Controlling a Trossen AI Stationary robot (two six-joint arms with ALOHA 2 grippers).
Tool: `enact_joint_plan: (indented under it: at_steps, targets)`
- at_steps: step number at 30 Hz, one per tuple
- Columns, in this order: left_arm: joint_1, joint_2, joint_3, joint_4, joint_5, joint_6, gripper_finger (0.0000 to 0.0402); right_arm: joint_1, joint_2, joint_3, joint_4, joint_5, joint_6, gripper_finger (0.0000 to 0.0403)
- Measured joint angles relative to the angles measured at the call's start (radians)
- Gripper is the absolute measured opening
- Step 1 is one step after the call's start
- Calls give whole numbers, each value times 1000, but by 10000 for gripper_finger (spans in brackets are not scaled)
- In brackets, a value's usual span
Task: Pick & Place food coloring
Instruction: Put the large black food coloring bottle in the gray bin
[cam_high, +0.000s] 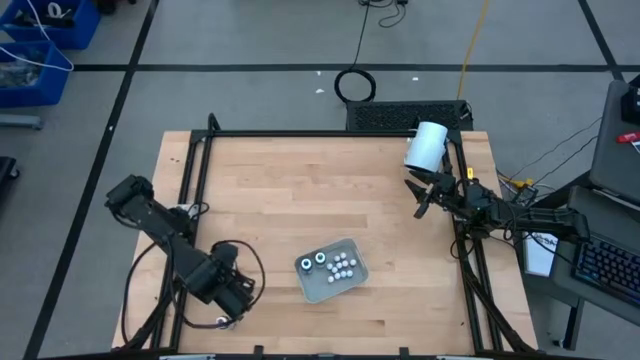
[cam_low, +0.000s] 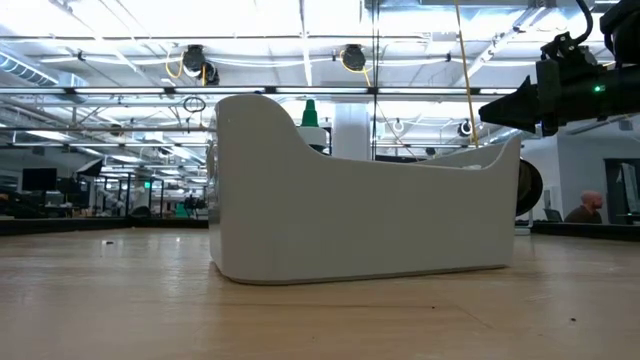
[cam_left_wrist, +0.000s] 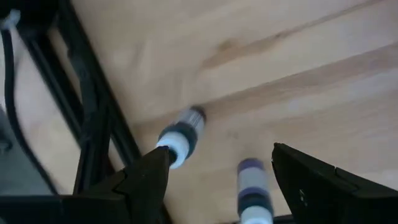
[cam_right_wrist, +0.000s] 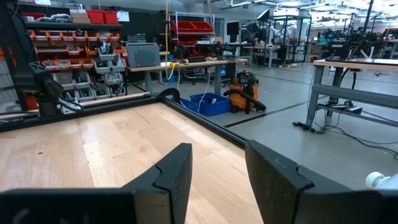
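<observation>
Food coloring bottles (cam_left_wrist: 181, 134) — two lie between wide-spread left pincer (cam_left_wrist: 221, 177) fingers.

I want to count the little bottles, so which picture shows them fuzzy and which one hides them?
Left wrist view: two dark-bodied bottles lie blurred, between the open left tool. Low view: the tray wall hides most of its contents, and ceiling lights glare behind. High view: bottles in the tray are tiny specks, hard to count.

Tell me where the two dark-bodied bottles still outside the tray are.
In the left wrist view, both dark-bodied bottles lie on the wooden table near its black edge frame, between the left gripper's open fingers.
</observation>
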Motion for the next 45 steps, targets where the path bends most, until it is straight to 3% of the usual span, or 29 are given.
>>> enact_joint_plan:
  at_steps: [2,7,20,34,41,45]
  targets:
    - [-15,0,-18,12,22,-25,285,0,0,0,0,0,0,141]
    - [-43,-1,-41,43,-51,-42,285,0,0,0,0,0,0,141]
    - [-108,-7,-144,78,2,-137,285,0,0,0,0,0,0,141]
    - [-186,-218,-353,240,-76,-244,284,0,0,0,0,0,0,141]
    - [-206,-225,-447,401,-54,-252,282,0,0,0,0,0,0,141]
    - [-206,-226,-462,418,-47,-262,254,0,0,0,0,0,0,141]
